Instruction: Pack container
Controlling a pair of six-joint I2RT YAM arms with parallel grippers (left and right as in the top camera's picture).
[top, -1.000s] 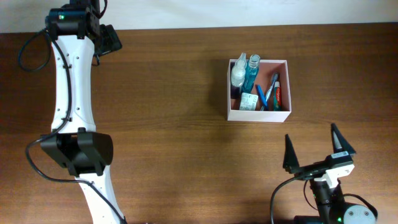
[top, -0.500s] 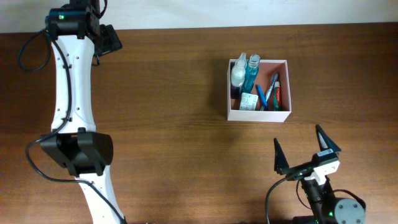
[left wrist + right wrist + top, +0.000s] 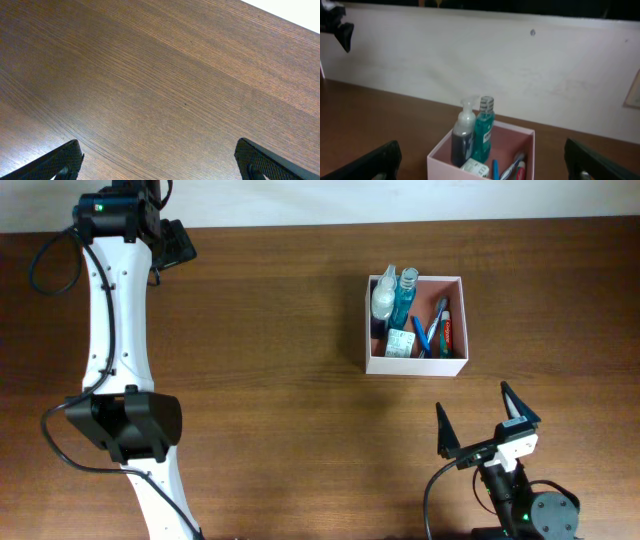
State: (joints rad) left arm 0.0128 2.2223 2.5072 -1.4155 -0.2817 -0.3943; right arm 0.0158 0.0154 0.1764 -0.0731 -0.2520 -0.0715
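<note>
The container (image 3: 416, 366), a square white-walled box with a pinkish inside, stands on the brown table right of centre. It holds a clear spray bottle (image 3: 383, 298), a teal bottle (image 3: 406, 295), a green-and-white packet (image 3: 401, 343), a blue pen and a red tube (image 3: 448, 331). My right gripper (image 3: 471, 396) is open and empty, near the front edge and facing the container (image 3: 512, 142) from a short distance. Its wrist view shows the two bottles (image 3: 485, 127) upright in the box's far-left corner. My left gripper (image 3: 182, 246) hangs open over bare wood (image 3: 157, 150) at the far back left.
My left arm's white links (image 3: 120, 360) run along the table's left side from front to back. A pale wall (image 3: 520, 75) rises behind the table's back edge. Bare wood lies between the arms and around the box.
My right gripper has moved down and a little left, still open. The left arm and the box contents have not moved.
</note>
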